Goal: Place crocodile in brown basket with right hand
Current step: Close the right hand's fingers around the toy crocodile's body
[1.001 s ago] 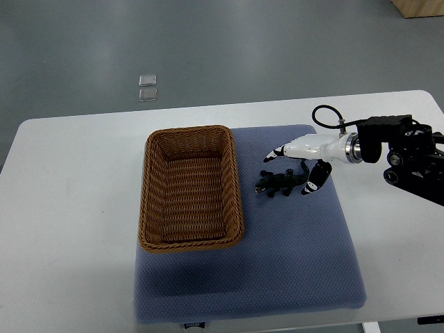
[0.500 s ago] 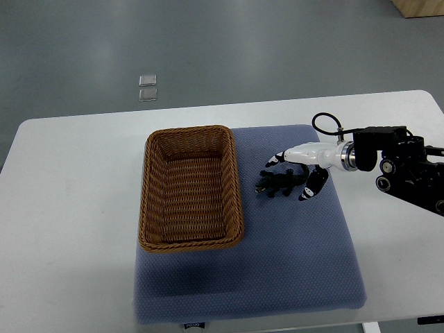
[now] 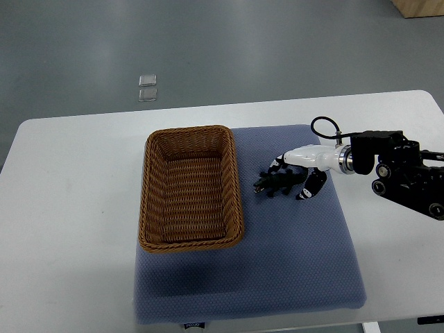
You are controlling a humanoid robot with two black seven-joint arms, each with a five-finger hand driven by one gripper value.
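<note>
Grey floor behind white table point(image 3: 76, 180). Blue mat point(image 3: 291, 263) on table, right of centre. Brown basket point(image 3: 147, 201) on mat's left part, long side running away from robot. Crocodile point(image 3: 276, 184) flat on mat, just right of basket, apart from its rim, head toward basket. Right robot hand point(image 3: 302, 166) enters from right edge, low over crocodile's tail end. Robot hand closing: fingers point(image 3: 277, 161) spread beyond crocodile, thumb point(image 3: 310, 186) on near side, nothing held. Two small clear squares point(image 3: 147, 88) on floor.
</note>
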